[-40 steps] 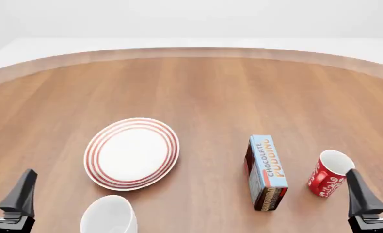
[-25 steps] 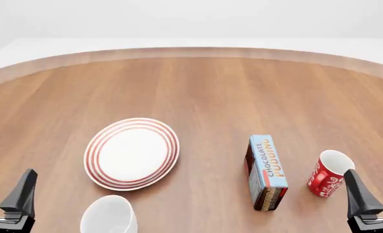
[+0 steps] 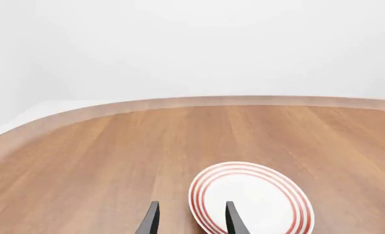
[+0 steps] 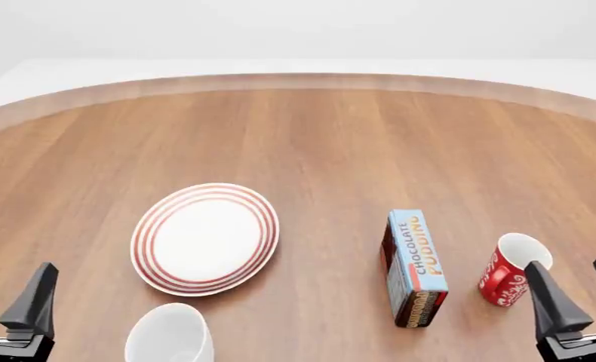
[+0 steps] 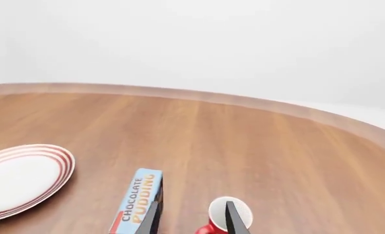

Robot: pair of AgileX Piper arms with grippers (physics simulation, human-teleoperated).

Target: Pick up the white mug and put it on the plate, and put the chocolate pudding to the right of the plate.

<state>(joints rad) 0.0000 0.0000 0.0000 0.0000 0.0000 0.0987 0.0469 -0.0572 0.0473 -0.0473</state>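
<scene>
I see the chocolate pudding lying right of the plate, long axis running away from me; the white mug sits nearer, upright. Both my claws spread, empty.

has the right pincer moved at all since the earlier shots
Yes. In the front view the right pincer has slid left, toward the red mug, which has stayed put.

Your left pincer and right pincer are matte black, each with two flat fingers tapering to narrow tips. Beneath them, dark blocky bases show a thin pale edge line.
</scene>
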